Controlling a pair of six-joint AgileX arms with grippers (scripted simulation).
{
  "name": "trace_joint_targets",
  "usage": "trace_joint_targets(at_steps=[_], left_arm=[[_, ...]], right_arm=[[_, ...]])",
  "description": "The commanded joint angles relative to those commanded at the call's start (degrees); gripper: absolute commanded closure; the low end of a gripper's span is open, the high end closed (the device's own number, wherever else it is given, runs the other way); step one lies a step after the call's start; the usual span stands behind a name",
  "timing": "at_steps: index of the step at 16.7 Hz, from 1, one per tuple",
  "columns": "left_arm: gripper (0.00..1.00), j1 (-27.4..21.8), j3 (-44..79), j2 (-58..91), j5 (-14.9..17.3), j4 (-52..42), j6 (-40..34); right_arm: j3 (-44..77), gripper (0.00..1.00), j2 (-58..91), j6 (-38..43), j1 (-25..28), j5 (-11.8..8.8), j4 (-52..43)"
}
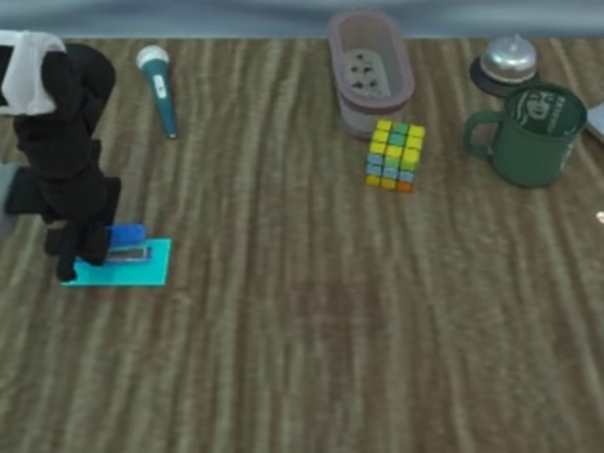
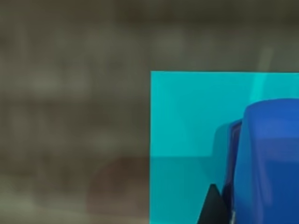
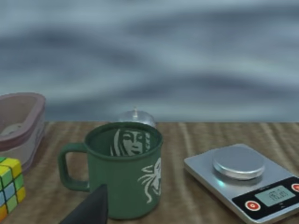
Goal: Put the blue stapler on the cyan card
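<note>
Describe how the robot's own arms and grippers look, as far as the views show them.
The left arm is chunky matte black, with a white cover near its upper end. Its gripper is black too. Of the right arm, only a dark pointed fingertip shows. No cables or markings are visible.

A streaked wood grain is shown on the counter. The cyan card appears smooth and matt, the blue stapler smooth plastic. Polished metal is seen on the bell.
</note>
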Motion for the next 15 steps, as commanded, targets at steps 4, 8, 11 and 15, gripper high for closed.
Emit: trace_joint_targets(at_steps=[4,8,11,15], left_arm=[[0.4,0.0,0.0,0.0,0.0,0.0,0.0],[0.1,0.0,0.0,0.0,0.0,0.0,0.0],[0.0,0.0,0.0,0.0,0.0,0.0,0.0],[0.0,0.0,0.0,0.0,0.0,0.0,0.0]], right_arm=[[0.0,0.0,0.0,0.0,0.0,0.0,0.0],[0.0,0.0,0.0,0.0,0.0,0.0,0.0],[0.0,0.0,0.0,0.0,0.0,0.0,0.0],[0.0,0.0,0.0,0.0,0.0,0.0,0.0]])
